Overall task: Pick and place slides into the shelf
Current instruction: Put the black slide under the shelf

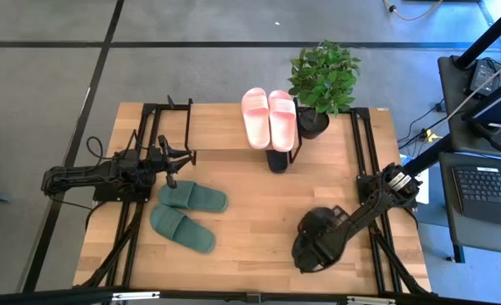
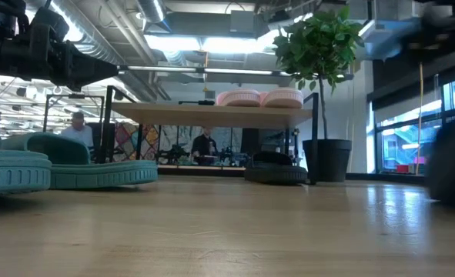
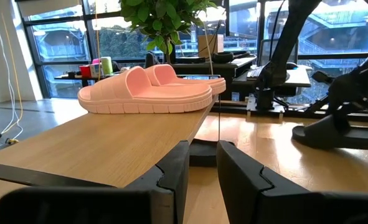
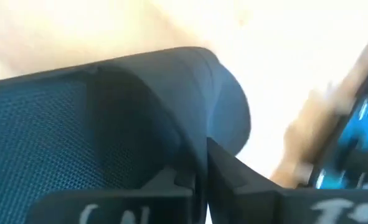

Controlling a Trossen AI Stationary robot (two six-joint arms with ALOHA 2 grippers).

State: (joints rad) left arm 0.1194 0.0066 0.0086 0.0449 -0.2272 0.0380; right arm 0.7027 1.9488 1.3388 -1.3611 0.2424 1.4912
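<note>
The right gripper [image 1: 308, 254] is clamped on a black rubber slide [image 4: 140, 106] at the table's near right. The left gripper [image 3: 199, 180], slightly parted, is held empty beside the wooden-topped black-framed shelf [image 1: 216, 127], where two pink slides [image 1: 269, 117] rest; two dark green slides [image 1: 186, 212] lie on the table.

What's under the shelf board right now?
One black slide sits under the shelf, toe poking out below the pink pair on top. The board hides whatever lies further in.

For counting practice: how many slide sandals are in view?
6. Two pink slides on the shelf top, two green slides on the table, one black slide under the shelf, a second black slide in the shut right claw, partly hidden.
</note>
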